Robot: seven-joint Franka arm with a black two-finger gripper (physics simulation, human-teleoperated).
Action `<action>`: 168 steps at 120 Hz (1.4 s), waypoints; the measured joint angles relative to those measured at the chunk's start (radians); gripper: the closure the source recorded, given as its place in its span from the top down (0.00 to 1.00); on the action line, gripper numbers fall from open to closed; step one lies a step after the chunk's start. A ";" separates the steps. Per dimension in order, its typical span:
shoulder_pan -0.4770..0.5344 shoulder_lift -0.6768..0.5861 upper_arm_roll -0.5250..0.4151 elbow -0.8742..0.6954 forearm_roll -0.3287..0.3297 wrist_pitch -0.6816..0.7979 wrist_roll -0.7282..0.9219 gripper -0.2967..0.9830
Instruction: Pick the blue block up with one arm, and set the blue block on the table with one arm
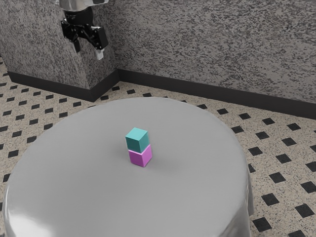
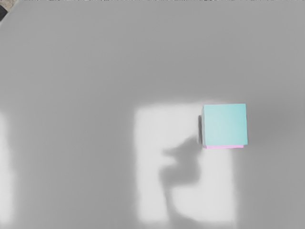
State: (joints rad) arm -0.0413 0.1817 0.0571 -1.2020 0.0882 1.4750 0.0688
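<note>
Blue block (image 1: 137, 140): greenish-blue, upright on top of the pink block (image 1: 140, 156), which bears its weight and keeps it off the table (image 1: 69, 163).
Gripper (image 1: 88, 54): at the exterior view's left, high and well apart from the stack, fingers spread with nothing between them; that spread suits passing down both sides of a block.
Table: round, under a grey cloth, its flat top giving the stack level footing and leaving bare cloth around it for a set-down.
Stack fit: slightly offset, it seems, as a strip of pink peeks past one edge of the blue in the wrist view; the slant of the view may account for some of that, so I can't be sure.
Step in hand: the approach, with the pick still to do; likely next, travel over the stack, then lower around the upper block only.
Risk: going too low could catch or topple the pink block.
</note>
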 joint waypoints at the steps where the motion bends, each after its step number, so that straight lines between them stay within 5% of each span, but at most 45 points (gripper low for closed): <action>1: 0.000 0.000 0.000 0.000 0.000 0.001 0.000 0.77; 23: 0.001 -0.025 0.000 -0.040 0.000 -0.004 -0.002 0.77; 46: 0.005 -0.258 -0.002 -0.562 -0.025 0.170 -0.013 0.77; 68: 0.000 -0.281 -0.006 -0.792 -0.080 0.375 -0.034 0.77; 109: -0.003 -0.099 -0.038 -0.747 -0.144 0.624 -0.058 0.77; 168: -0.017 0.033 -0.058 -0.682 -0.200 0.716 -0.058 0.77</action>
State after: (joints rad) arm -0.0585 0.2147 -0.0012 -1.8840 -0.1113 2.1908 0.0112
